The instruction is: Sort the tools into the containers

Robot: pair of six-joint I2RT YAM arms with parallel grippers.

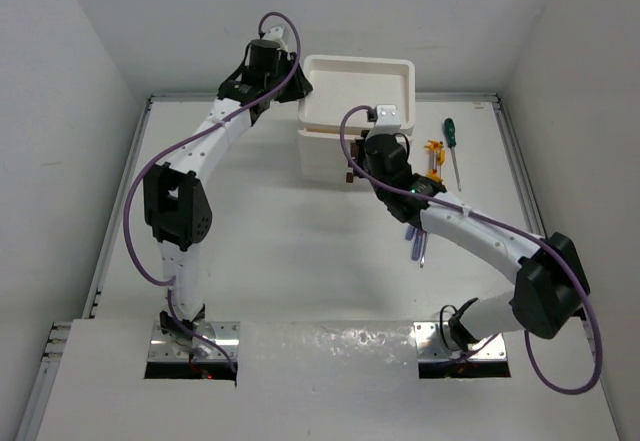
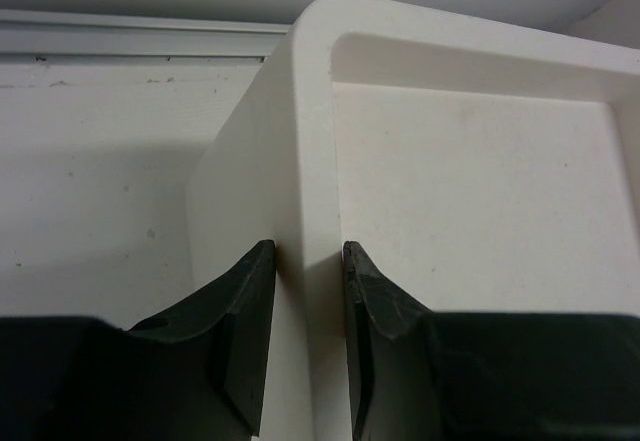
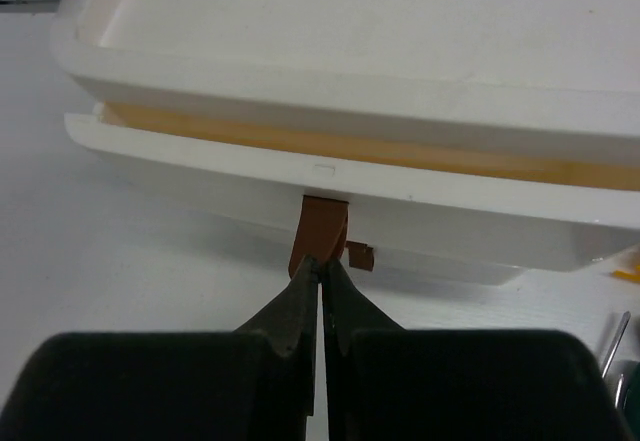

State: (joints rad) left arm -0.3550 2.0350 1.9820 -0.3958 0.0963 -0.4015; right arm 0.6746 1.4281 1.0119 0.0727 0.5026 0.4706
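**Both grippers clamped on the unit**

The left wrist view alone showed the left gripper (image 2: 308, 248) squeezing the rim of the white boxy plastic drawer unit (image 1: 355, 61). The right wrist view showed the right gripper (image 3: 320, 261) pinching its red-brown square handle (image 3: 322, 216). Only overhead, a green-handled screwdriver (image 1: 450, 133) lay to the unit's right.

Drawer unit (image 1: 322, 151) at rear of table (image 1: 260, 241); screwdriver (image 1: 452, 143) to its R.

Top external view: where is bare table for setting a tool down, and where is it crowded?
Bare: the table between left arm and right arm, before the drawer unit, plus its tray top. Crowded: right of the unit, around the green screwdriver, orange piece and blue-handled tools.
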